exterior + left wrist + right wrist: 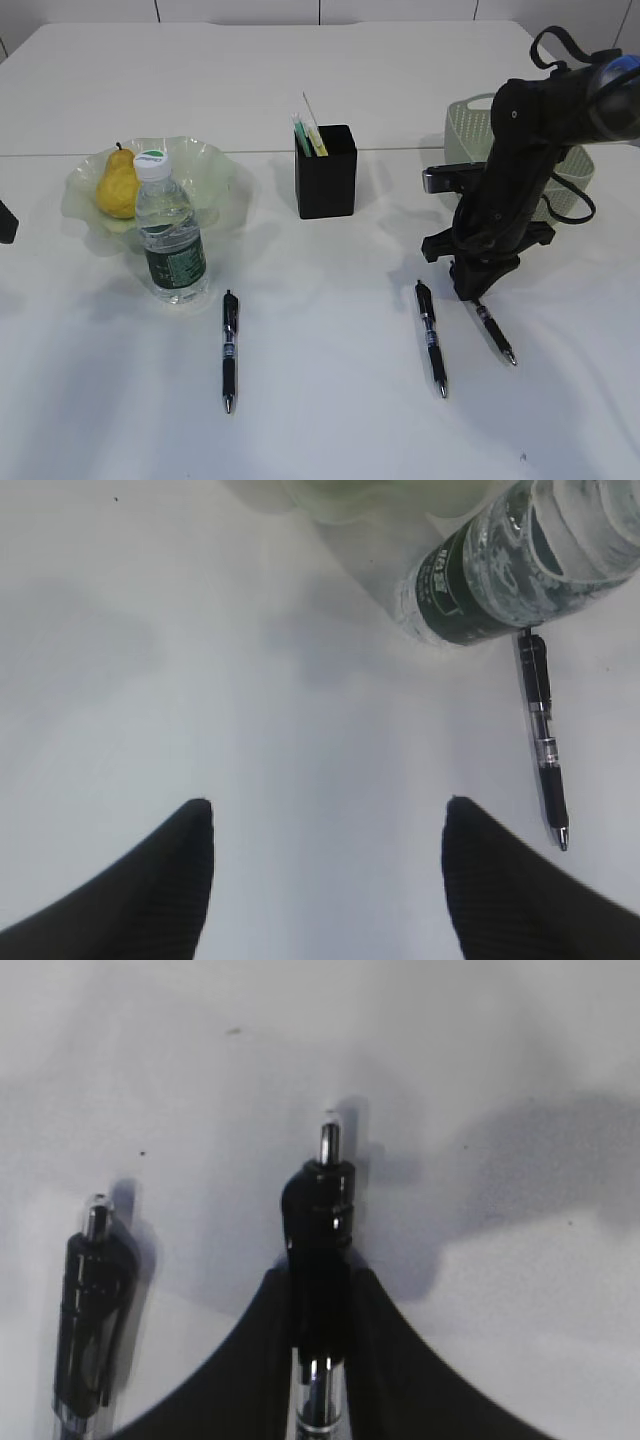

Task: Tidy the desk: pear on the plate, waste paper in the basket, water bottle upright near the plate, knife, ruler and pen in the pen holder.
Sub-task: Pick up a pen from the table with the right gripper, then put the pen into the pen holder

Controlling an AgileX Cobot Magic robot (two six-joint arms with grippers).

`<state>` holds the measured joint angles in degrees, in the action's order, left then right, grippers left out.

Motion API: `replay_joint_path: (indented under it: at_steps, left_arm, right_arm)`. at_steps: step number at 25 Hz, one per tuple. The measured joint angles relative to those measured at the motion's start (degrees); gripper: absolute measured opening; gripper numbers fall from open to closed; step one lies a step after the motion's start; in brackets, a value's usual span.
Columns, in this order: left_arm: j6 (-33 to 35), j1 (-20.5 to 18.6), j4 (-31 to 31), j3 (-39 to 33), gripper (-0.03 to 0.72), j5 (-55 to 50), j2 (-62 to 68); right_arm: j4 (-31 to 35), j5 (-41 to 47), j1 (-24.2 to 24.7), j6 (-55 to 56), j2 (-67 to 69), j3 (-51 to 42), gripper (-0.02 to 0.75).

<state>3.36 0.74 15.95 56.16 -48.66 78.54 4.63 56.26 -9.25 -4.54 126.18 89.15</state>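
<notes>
The right gripper (320, 1310) is down on the desk (330, 420) with its jaws pressed in on the rightmost pen (320, 1230); the grip sits near the pen's clicker end, and the long front of the barrel lies unsupported on the surface. A second pen (432, 338) lies just beside it, a third pen (229, 350) near the upright bottle (170, 235). The left gripper (325, 880) hangs wide apart over bare desk, holding nothing. Pear (117, 185) is in the plate (225, 165); the holder (326, 172) already carries some items. Risks, as judged: the off-centre hold may let the pen pivot or slip on lifting; the neighbouring pen may be nudged; a tilted pen may strike the holder's rim or foul its contents.
</notes>
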Motion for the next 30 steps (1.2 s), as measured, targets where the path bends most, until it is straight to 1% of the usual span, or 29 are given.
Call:
replay_joint_path:
  at_steps: [4,8,13,16,20,23,28,30]
  left_arm:
    - [0.0,0.0,0.0,0.0,0.506,0.0,0.0]
    - [0.0,0.0,0.0,0.0,0.506,0.0,0.0]
    - [0.0,0.0,0.0,0.0,0.506,0.0,0.0]
    - [0.0,0.0,0.0,0.0,0.506,0.0,0.0]
    - [0.0,0.0,0.0,0.0,0.506,0.0,0.0]
    - [0.0,0.0,0.0,0.0,0.506,0.0,0.0]
    - [0.0,0.0,0.0,0.0,0.506,0.0,0.0]
    - [0.0,0.0,0.0,0.0,0.506,0.0,0.0]
  right_arm:
    - [1.27,0.0,0.0,-1.72,-0.12,0.0,0.085]
    - [3.91,-1.22,0.0,-3.4,-2.59,0.49,0.084]
    - [9.01,-4.88,0.0,-6.52,-6.97,3.31,0.084]
    - [13.36,-7.76,0.0,-9.81,-8.39,5.16,0.084]
    - [20.69,-12.65,0.0,-16.21,-8.52,6.69,0.084]
    - [27.3,-16.59,0.0,-23.0,-8.52,6.69,0.084]
    - [41.4,-24.55,0.0,-39.43,-8.52,6.69,0.084]
    - [49.19,-28.15,0.0,-47.93,-8.52,6.69,0.084]
